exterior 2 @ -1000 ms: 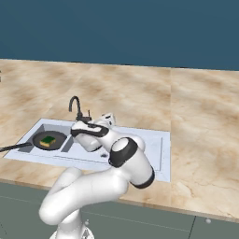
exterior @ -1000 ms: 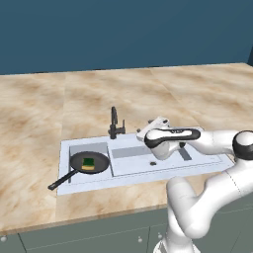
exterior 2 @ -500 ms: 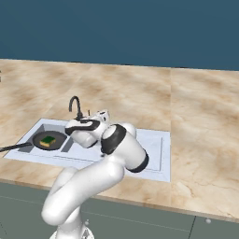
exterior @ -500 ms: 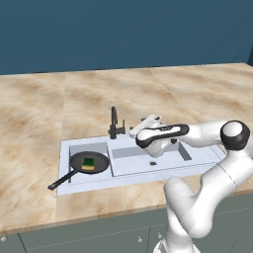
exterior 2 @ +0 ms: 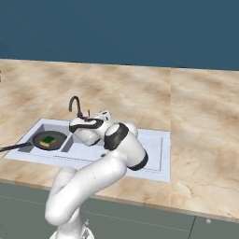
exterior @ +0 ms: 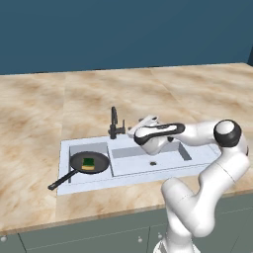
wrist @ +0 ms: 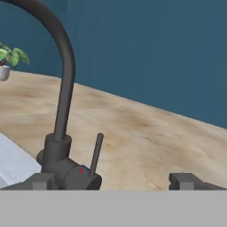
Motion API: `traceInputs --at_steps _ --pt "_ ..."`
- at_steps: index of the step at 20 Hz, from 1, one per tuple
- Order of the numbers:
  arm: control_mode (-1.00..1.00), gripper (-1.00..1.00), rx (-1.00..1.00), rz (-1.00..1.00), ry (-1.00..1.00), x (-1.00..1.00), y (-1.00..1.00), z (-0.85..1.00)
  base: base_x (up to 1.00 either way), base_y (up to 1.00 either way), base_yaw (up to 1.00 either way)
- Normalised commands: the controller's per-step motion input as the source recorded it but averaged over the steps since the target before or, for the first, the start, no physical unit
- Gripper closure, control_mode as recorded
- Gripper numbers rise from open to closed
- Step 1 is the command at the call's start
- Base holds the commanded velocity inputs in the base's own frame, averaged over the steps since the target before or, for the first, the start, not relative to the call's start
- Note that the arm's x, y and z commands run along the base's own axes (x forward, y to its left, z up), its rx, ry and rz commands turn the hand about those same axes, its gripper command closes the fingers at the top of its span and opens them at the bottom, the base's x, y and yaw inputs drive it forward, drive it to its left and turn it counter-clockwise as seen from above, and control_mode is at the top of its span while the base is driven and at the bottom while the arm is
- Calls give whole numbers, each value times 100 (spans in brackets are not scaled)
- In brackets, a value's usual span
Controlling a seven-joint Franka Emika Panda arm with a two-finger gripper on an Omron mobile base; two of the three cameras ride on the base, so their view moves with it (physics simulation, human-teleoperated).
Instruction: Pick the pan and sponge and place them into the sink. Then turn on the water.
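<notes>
The black pan (exterior: 89, 162) lies in the small left basin of the pale sink (exterior: 123, 181), its long handle sticking out over the front-left rim. The green-and-yellow sponge (exterior: 88, 163) rests inside the pan. From the right base view I also see pan (exterior 2: 46, 140), sponge (exterior 2: 47, 140) and sink (exterior 2: 158, 154). My gripper (exterior: 130, 130) hovers open over the long basin, just right of the black faucet (exterior: 114, 123). In the hand view the gripper (wrist: 113, 181) faces the faucet (wrist: 66, 66); its thin lever (wrist: 96, 153) stands upright between the spread fingertips (wrist: 43, 181). No water stream shows.
Marbled beige counter (exterior: 163, 94) surrounds the sink, backed by a dark blue wall. A small potted plant (wrist: 9, 57) stands far back on the counter. Grey cabinet fronts (exterior: 99, 239) run below the counter's front edge.
The hand has travelled left across the long basin toward the faucet, and the elbow has followed it slightly left and up. Pan and sponge have stayed put. The jaws stay open.
</notes>
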Motion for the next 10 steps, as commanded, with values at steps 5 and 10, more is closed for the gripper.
traceInputs --at_steps 5,10 --pt "-100 -100 0 0 -3 9 3 -26 0 0 0" --pt "-100 -100 0 0 -4 4 0 -15 0 0 0"
